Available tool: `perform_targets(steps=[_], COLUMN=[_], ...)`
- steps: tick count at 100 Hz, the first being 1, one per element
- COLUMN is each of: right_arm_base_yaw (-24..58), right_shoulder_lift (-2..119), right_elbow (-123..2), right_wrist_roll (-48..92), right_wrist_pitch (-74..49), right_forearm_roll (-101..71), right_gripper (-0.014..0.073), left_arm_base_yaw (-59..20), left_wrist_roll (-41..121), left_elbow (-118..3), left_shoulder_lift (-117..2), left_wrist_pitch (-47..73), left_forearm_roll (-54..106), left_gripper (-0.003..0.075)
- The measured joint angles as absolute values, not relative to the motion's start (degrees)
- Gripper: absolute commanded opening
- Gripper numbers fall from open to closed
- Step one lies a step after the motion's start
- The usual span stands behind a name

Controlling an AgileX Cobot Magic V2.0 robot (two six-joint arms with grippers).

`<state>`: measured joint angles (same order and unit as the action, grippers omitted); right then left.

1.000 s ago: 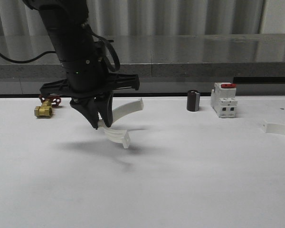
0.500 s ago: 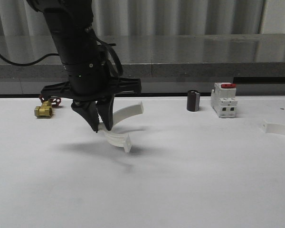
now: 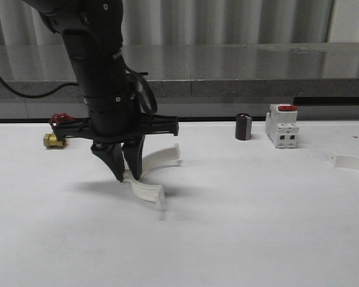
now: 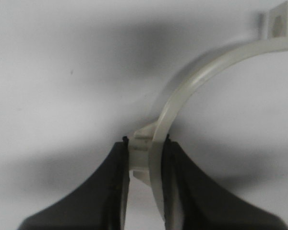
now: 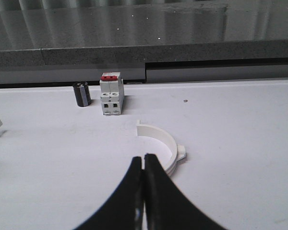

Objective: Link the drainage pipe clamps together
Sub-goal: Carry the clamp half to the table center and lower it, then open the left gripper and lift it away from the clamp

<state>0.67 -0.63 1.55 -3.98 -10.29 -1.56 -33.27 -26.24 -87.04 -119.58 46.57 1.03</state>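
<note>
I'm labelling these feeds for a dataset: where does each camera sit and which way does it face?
Front: faces forward over the table; left arm and left pincer gripping a clamp.
Left wrist: on the left arm, looking down its fingers at that clamp.
Right wrist: on the right arm, looking past the shut right pincer at the second clamp, switch.
Shared: front also shows the switch.

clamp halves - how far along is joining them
Done: the left end effector is shut on one clamp half. In hand: carrying it low over the table. Left: the other clamp half lies apart near the shut right end effector; nothing is joined.
</note>
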Motion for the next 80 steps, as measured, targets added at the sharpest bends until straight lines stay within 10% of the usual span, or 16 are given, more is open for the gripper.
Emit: perform_targets(steps=[25, 58, 80], right_arm_base_yaw=[0.7, 0.7, 0.7], right_shoulder_lift=[-0.6, -0.6, -0.6], right_elbow=[1.5, 1.5, 1.5], right_wrist_roll=[-4.0, -4.0, -4.0], right_wrist_pitch=[-10.3, -10.3, -10.3], right_forearm_roll=[-1.6, -1.6, -1.6], right_gripper=[-0.0068, -0.0068, -0.0068], left_arm_base_yaw=[-33.7, -33.8, -34.0], left_wrist_roll=[-26.2, -26.3, -26.3], left_elbow=[-87.4, -87.5, -87.5], left_shoulder_lift=[-120.1, -120.5, -120.2], left_wrist_pitch=[47.0, 47.3, 48.3], left_forearm_roll=[1.0, 1.1, 0.0], left_gripper=[0.0057, 0.0586, 0.0603])
